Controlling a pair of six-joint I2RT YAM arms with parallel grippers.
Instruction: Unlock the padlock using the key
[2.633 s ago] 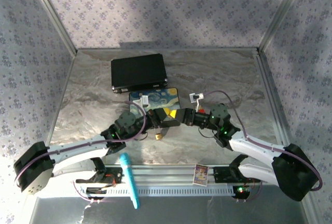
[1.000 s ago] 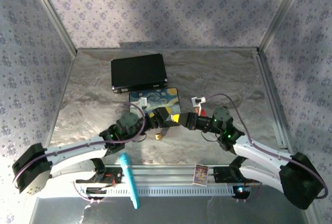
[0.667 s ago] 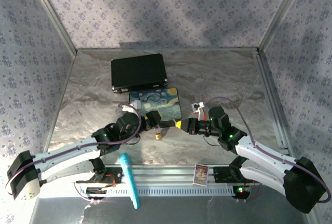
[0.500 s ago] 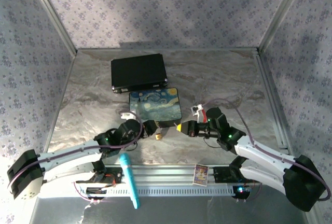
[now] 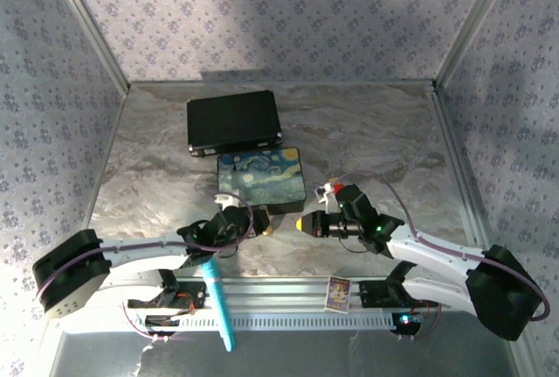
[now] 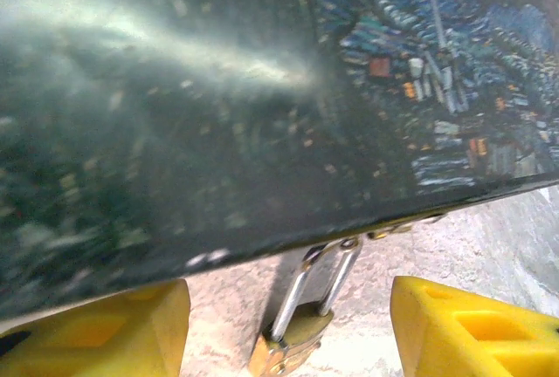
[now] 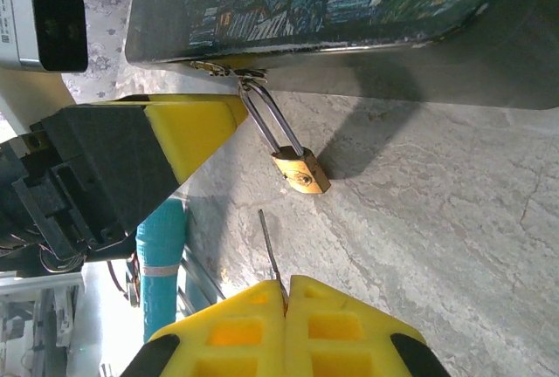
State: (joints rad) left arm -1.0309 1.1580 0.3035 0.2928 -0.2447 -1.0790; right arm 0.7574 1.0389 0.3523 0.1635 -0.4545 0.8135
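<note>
I have the left gripper (image 6: 288,300) standing open, its two yellow fingers (image 6: 96,329) well apart. The padlock (image 6: 293,344) sits in the gap between them with clear space on either side, so nothing is touched or held there. In the top view the left gripper (image 5: 251,222) sits just beside the padlock (image 5: 266,230), at the near edge of the painted box (image 5: 260,176). The padlock's silver shackle runs up from the brass body, straight ahead of the open jaws, and hooks through the latch (image 6: 384,230) on the lower edge of the painted box (image 6: 262,115). The right gripper (image 7: 284,291) is pressed together on the key (image 7: 269,250). I can see only its thin metal shaft, poking forward from the seam between the fingers. Ahead of that tip, near but not touching, lies the padlock (image 7: 300,172), its body down on the table (image 7: 437,202). In the top view the right gripper (image 5: 302,222) faces the left one across the padlock.
</note>
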